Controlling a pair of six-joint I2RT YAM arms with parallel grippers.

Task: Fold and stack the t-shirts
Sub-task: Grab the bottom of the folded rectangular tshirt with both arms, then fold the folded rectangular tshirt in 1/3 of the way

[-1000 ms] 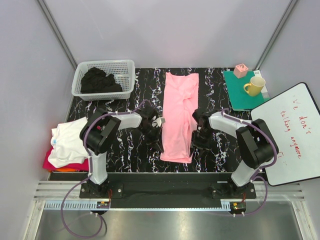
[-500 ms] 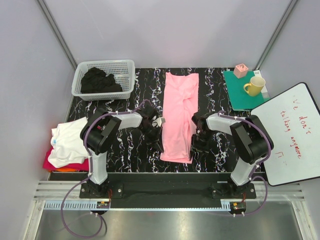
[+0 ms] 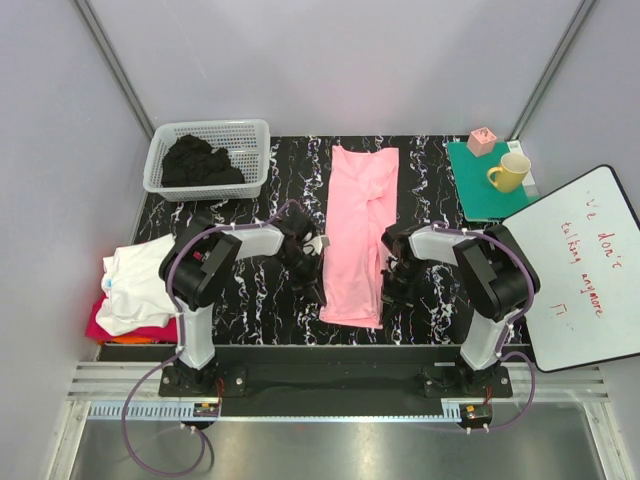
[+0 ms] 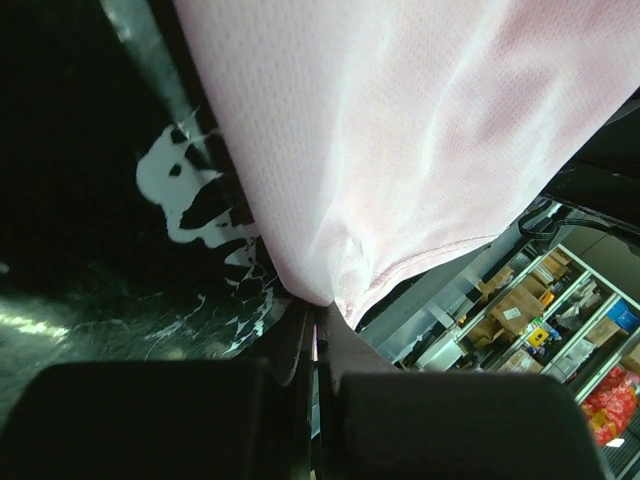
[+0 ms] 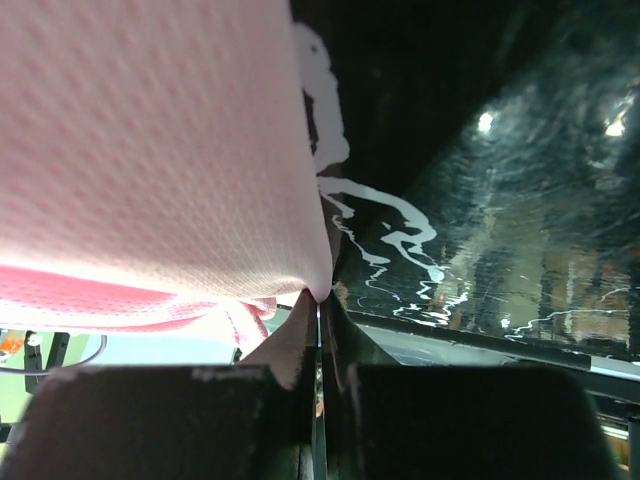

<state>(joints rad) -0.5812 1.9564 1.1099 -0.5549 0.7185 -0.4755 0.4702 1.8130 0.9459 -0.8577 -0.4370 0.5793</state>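
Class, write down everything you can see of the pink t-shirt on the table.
The pink t-shirt is soft light-pink cloth with a fine mesh weave, folded lengthwise into a long narrow strip. It lies flat on the black marbled table, running from its near side to its far side. Close to the near end, the left gripper pinches its left edge and the right gripper its right edge, both shut.
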